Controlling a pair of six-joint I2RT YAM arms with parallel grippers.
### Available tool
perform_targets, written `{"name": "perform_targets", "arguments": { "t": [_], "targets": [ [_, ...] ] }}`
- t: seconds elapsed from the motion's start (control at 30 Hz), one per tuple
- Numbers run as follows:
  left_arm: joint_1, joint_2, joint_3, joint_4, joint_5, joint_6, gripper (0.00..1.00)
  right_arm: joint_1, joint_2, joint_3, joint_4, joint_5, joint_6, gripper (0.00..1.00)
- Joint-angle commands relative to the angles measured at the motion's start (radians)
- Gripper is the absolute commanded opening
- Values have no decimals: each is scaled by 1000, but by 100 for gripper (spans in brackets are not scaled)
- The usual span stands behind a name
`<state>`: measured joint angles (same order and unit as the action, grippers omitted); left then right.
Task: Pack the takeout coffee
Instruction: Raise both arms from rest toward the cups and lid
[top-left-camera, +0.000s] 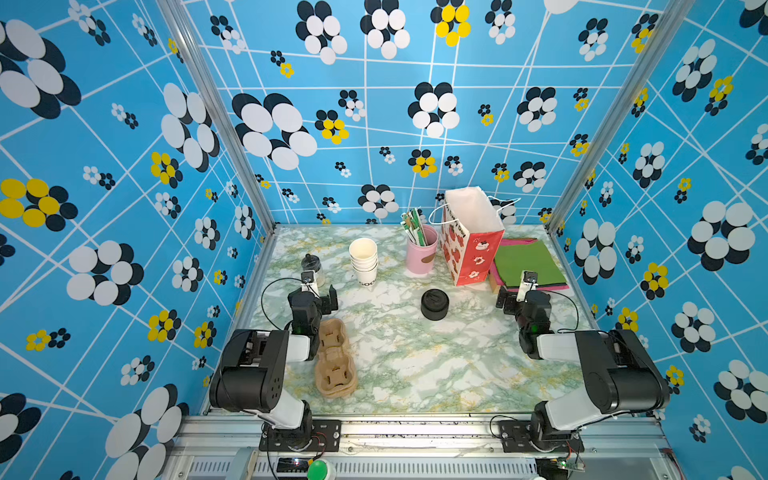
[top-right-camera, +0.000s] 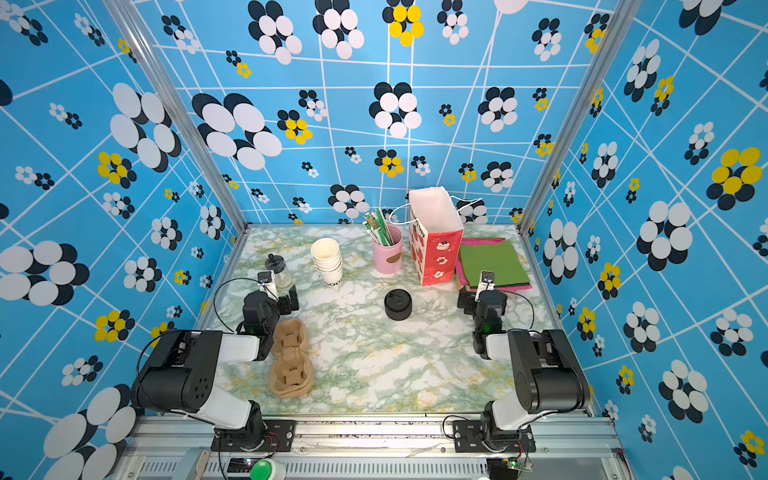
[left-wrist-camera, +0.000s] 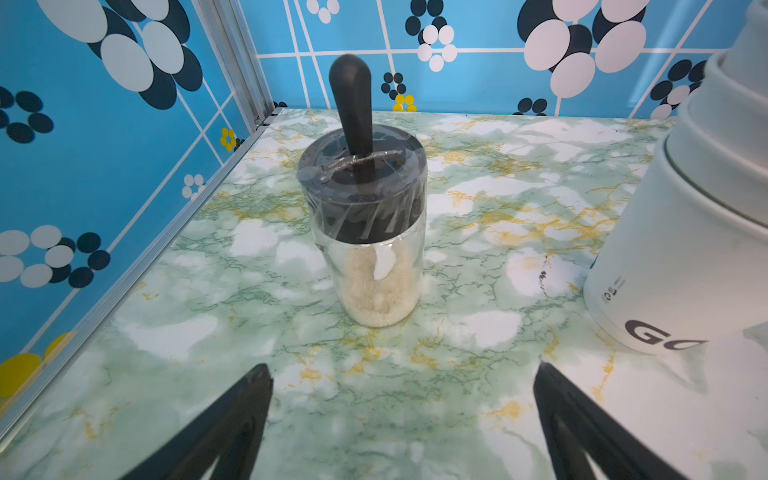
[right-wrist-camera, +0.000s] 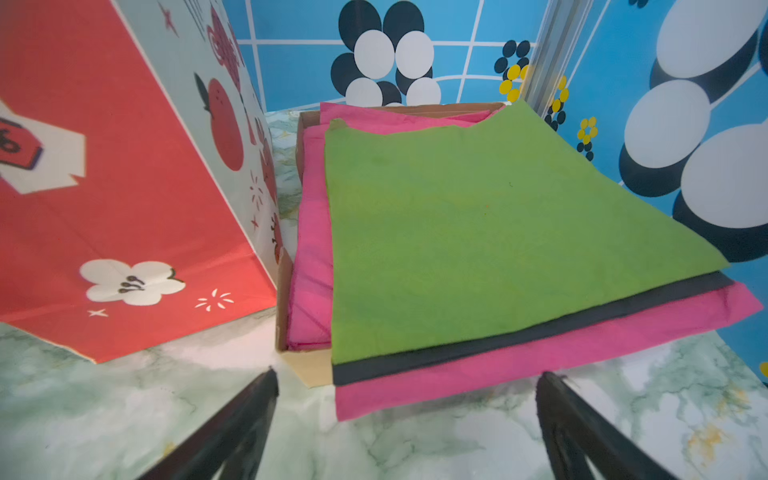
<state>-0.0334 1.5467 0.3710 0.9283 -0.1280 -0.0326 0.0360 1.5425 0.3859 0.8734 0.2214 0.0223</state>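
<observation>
Takeout coffee as a lidded cup: I cannot tell where it is or how its axis runs. The stack of white cups stands upright, mouths up; the black lid pile sits apart. My left gripper and right gripper gape, empty.

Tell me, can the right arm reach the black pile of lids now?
Probably yes. The right gripper is open and empty, and only bare table lies between it and the pile of lids.

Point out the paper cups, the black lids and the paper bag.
paper cups (top-left-camera: 368, 274): a top view, lowest cup's wall
black lids (top-left-camera: 434, 298): a top view, topmost lid
paper bag (top-left-camera: 480, 257): a top view, red front
</observation>
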Motion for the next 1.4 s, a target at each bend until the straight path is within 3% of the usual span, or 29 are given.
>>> {"name": "perform_targets", "arguments": {
  "t": [0.0,1.37],
  "targets": [
    [-3,3,-3,23,1,10,99,-1,1,1,21,-14,6,99],
    [5,2,-4,22,15,1,99,-1,-8,6,20,-23,3,99]
  ]
}}
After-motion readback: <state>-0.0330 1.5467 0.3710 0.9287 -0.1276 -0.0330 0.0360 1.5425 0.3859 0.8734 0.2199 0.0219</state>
